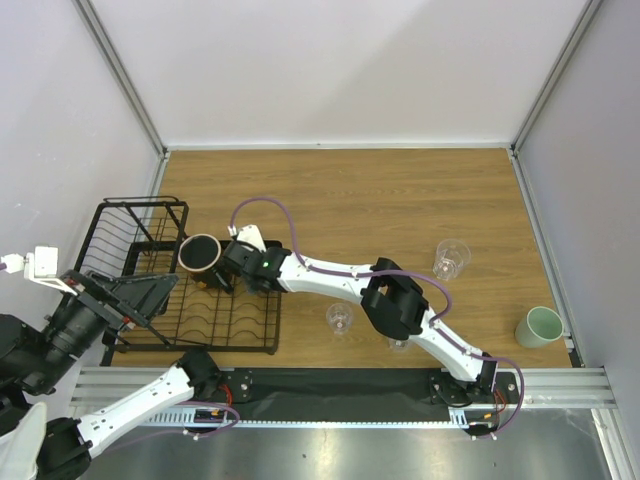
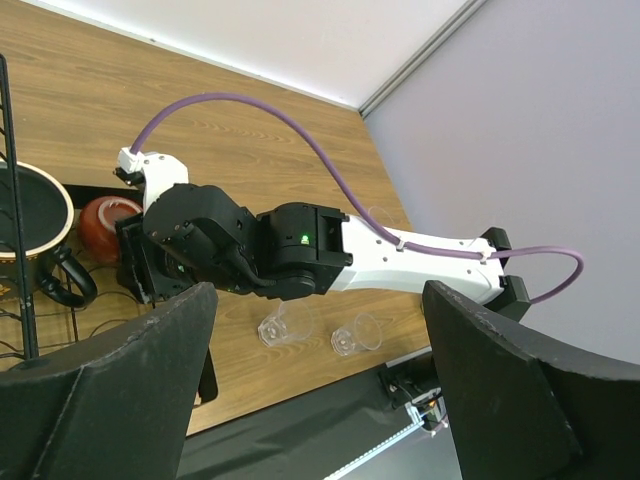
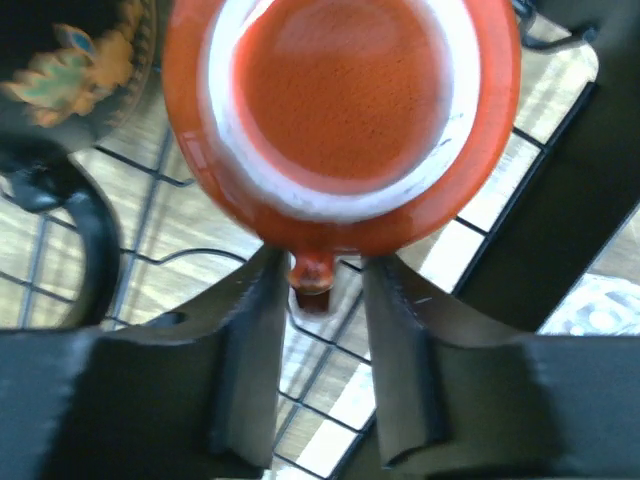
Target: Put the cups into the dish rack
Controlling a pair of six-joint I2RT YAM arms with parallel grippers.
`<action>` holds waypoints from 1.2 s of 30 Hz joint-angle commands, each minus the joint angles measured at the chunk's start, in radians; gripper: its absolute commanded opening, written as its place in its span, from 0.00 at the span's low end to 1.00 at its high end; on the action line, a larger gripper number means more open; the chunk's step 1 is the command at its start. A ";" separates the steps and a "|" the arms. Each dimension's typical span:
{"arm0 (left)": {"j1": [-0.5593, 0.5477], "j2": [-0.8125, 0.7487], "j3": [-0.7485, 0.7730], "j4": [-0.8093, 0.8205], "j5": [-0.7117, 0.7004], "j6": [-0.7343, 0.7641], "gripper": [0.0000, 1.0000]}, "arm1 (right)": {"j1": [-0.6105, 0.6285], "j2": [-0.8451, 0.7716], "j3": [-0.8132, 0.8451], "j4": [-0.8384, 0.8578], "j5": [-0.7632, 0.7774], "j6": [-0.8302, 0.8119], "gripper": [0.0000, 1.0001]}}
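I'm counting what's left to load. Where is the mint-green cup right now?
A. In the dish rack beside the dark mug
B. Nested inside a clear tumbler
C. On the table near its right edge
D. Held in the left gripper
C: the top view shows the mint-green cup standing alone on the table near its right edge, far from the dish rack.

free: far half of table (image 1: 400,190) | obstacle: right arm (image 1: 320,272) stretched across to dish rack (image 1: 200,349), dark mug (image 1: 200,255) on rack
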 commanded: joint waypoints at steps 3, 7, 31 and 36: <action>0.005 0.024 0.003 0.002 -0.013 -0.010 0.90 | -0.005 0.012 0.074 -0.030 -0.029 0.019 0.53; 0.005 0.031 -0.005 0.015 0.006 -0.002 0.90 | -0.005 0.008 0.086 -0.056 -0.051 0.038 0.58; 0.005 0.109 -0.035 0.121 0.096 0.219 0.99 | -0.010 -0.536 -0.123 -0.266 0.018 0.205 0.57; 0.005 0.177 -0.055 0.138 0.162 0.243 1.00 | -0.088 -0.777 -0.456 -0.254 0.020 0.311 0.57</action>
